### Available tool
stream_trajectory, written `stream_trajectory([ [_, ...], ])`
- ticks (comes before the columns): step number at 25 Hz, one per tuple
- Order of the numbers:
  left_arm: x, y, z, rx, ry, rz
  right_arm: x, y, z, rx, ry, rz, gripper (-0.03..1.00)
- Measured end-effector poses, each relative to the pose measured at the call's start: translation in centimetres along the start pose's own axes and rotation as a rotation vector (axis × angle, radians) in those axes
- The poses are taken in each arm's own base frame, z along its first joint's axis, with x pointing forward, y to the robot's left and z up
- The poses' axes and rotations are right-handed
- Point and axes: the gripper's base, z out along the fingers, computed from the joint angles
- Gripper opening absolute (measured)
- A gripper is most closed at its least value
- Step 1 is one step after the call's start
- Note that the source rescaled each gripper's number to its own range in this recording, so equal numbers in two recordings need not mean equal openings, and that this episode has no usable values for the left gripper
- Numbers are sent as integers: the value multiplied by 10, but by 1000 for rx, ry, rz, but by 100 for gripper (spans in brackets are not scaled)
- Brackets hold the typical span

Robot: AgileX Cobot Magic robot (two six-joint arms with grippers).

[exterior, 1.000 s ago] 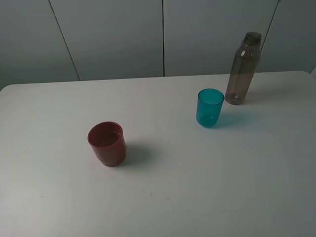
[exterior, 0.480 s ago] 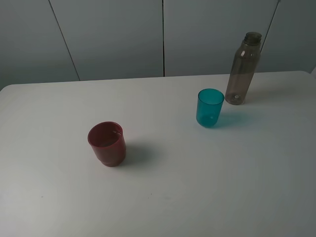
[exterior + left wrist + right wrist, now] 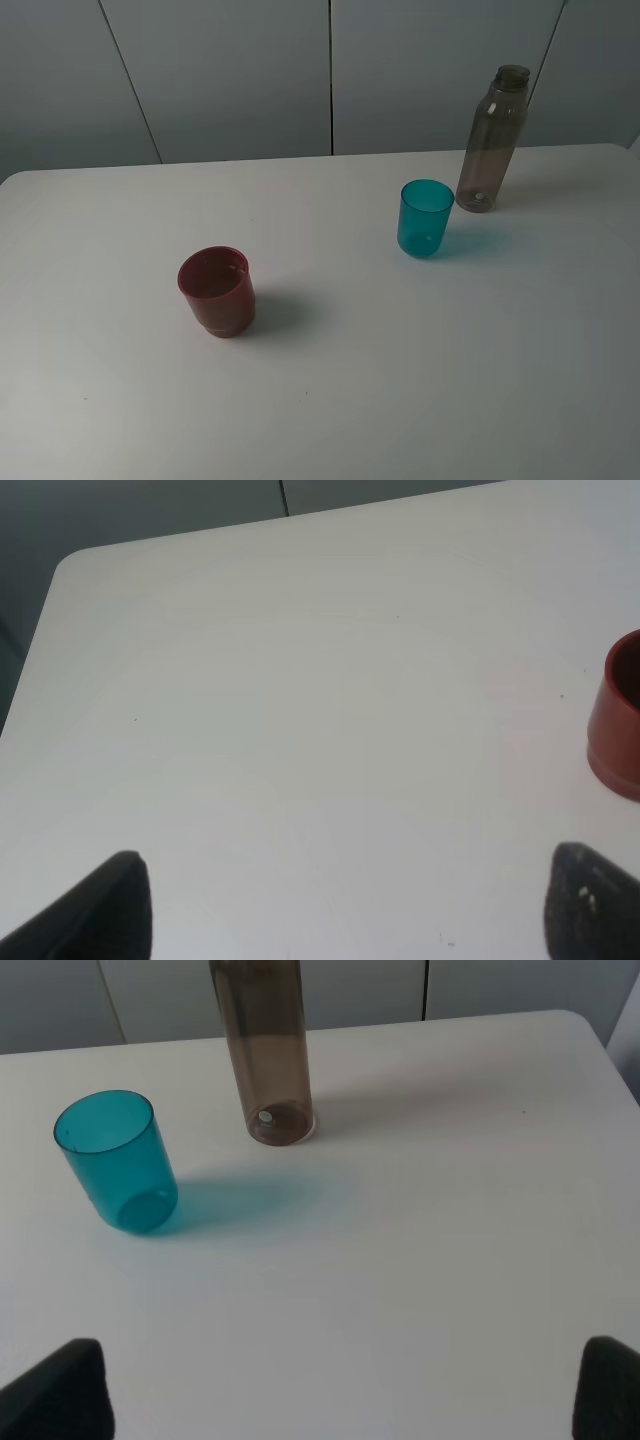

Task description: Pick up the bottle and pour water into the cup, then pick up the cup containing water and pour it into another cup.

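The smoky grey-brown bottle point(image 3: 490, 140) stands upright at the back right of the white table point(image 3: 330, 400); its lower part shows in the right wrist view point(image 3: 268, 1050). The teal cup point(image 3: 425, 217) stands just left and in front of it, also in the right wrist view point(image 3: 118, 1160). The dark red cup point(image 3: 217, 291) stands at the left middle; its edge shows in the left wrist view point(image 3: 618, 725). My left gripper point(image 3: 345, 905) is open, short of the red cup. My right gripper point(image 3: 340, 1390) is open, short of the teal cup and bottle. Neither gripper shows in the exterior view.
The table's back edge point(image 3: 330, 158) runs in front of a grey panelled wall point(image 3: 230, 70). The table's rounded back left corner shows in the left wrist view point(image 3: 70, 565). Its right edge shows in the right wrist view point(image 3: 615, 1055).
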Motion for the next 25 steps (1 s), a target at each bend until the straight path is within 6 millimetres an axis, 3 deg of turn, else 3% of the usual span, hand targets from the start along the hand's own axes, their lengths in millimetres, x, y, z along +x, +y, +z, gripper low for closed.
stream_trajectory([
  [25, 0, 0, 0, 0, 0, 0, 0, -1, 0, 7, 0, -4, 99],
])
